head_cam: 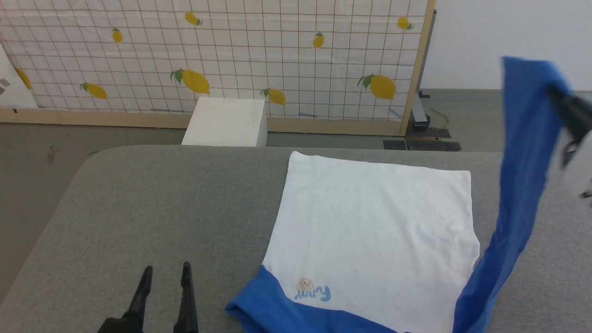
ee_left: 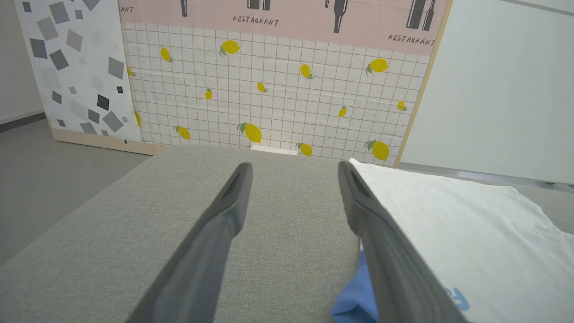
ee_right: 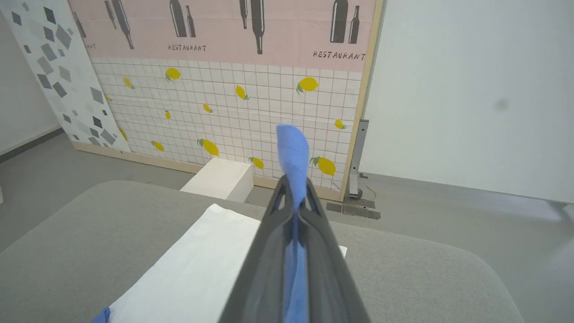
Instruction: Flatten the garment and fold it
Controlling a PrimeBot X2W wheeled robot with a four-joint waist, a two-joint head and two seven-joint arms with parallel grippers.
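The garment (head_cam: pixel 370 226) lies on the grey table (head_cam: pixel 162 208), its white body flat, with small blue lettering near the front edge. Its left blue sleeve is tucked at the near corner. Its right blue sleeve (head_cam: pixel 522 185) is lifted high off the table, pinched near its end by my right gripper (head_cam: pixel 557 92), which is shut on it at the right edge of the head view. In the right wrist view the blue sleeve (ee_right: pixel 293 152) sticks up between the shut gripper (ee_right: pixel 296 190). My left gripper (head_cam: pixel 167 274) hovers open at the lower left, beside the garment (ee_left: pixel 448 224); left gripper (ee_left: pixel 293 172) holds nothing.
A white box (head_cam: pixel 226 122) stands on the floor behind the table's far edge. A lemon-print tiled panel (head_cam: pixel 231 55) with a wooden frame closes the back. Bare grey table surface stretches left of the garment.
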